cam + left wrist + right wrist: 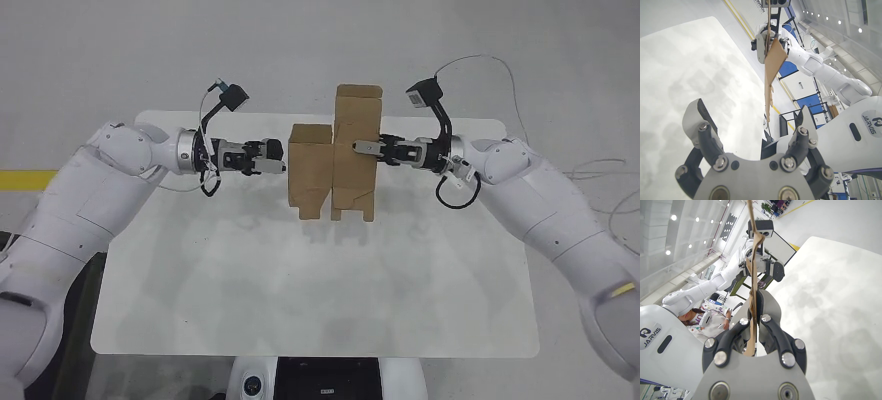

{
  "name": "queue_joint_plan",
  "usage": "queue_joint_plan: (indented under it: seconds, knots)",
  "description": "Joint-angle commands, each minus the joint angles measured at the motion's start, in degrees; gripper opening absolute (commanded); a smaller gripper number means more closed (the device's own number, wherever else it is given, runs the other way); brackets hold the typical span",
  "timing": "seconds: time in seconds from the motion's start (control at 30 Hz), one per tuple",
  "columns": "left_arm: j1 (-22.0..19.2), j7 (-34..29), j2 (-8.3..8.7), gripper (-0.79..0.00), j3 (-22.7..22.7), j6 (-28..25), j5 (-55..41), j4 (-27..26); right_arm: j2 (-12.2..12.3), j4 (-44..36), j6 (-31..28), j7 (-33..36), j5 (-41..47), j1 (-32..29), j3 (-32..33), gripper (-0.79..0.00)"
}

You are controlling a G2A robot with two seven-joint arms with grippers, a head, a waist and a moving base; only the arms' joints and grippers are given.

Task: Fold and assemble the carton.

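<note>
White table (pixel 300 290) lies under both arms, and places here are taken from it. Over its far half, about midway between its left and right edges, the carton (pixel 355 120) is held as a flattened brown sheet. Its broad face is up and its long axis runs from the table's far edge toward the near one. Both wrist views catch it edge-on with the table behind, so it looks raised, though I cannot tell whether it fully clears the surface.

The right gripper (pixel 362 148) comes in from the table's right edge and is clamped on the carton's taller panel, with the cardboard pinched flat between its pads. The left gripper (pixel 272 155) sits toward the table's left edge at the carton's level, its fingers (pixel 703 111) spread wide with nothing between them.

The shorter panel (pixel 310 170) is the part nearest that open gripper. Its free edge lies straight ahead of the fingertips, just beside them and, as far as I can judge, not touching. The sheet's thin edge lines up with the gap between the fingers, so a straight advance away from the table's left edge should take the panel between the pads. The left arm is plainly the nearer one for that.
</note>
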Motion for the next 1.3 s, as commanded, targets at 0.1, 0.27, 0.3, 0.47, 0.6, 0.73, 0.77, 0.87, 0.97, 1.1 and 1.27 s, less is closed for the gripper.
queue_joint_plan:
  seconds: [0.1,0.27,0.3,0.47,0.6,0.73,0.77,0.87,0.97,1.1,1.27]
  knots:
    - [1.7,-2.2,-0.07,0.0,0.5,2.2,-3.1,-2.0,-0.2,-0.6,1.1,-4.4,-2.1,-2.0,2.3,-0.785]
    - [2.6,-4.2,-0.4,0.0,0.3,4.2,-6.1,-2.7,-0.7,-2.2,2.7,-6.2,-4.9,-2.9,4.0,-0.785]
    - [2.7,-4.8,-0.55,0.0,0.2,4.8,-6.8,-2.5,-0.8,-2.6,3.1,-6.5,-5.5,-3.1,4.2,-0.785]
    - [2.9,-6.5,-1.35,-0.665,-0.1,6.5,-8.9,-2.0,-1.6,-3.5,4.5,-7.1,-7.8,-4.0,5.2,-0.785]
    - [3.2,-7.3,-1.85,-0.785,-0.6,7.4,-9.6,-0.7,-1.9,-3.5,4.8,-7.3,-8.7,-4.8,6.5,-0.785]
    - [3.2,-8.0,-2.46,-0.785,-1.1,8.0,-10.3,0.6,-2.1,-3.2,5.6,-6.8,-9.2,-5.4,7.9,-0.785]
    - [3.3,-8.2,-2.6,-0.785,-1.2,8.2,-10.5,0.8,-2.2,-3.2,5.8,-6.7,-9.3,-5.6,8.2,-0.785]
    - [3.3,-8.6,-3.02,-0.785,-1.7,8.6,-10.8,1.6,-2.3,-3.0,6.3,-6.4,-9.7,-6.1,9.3,-0.785]
    - [3.4,-9.1,-3.52,-0.785,-2.0,9.1,-11.2,2.6,-2.3,-3.0,6.8,-6.1,-10.1,-6.6,10.4,-0.625]
    - [3.4,-9.8,-4.13,-0.785,-2.5,9.8,-11.7,3.5,-2.4,-3.0,6.9,-6.1,-10.0,-7.5,12.1,0.0]
    - [2.1,-12.4,-4.5,-0.785,-3.2,12.4,-9.4,4.9,-2.1,-3.3,4.5,-4.2,-10.1,-8.2,14.8,0.0]
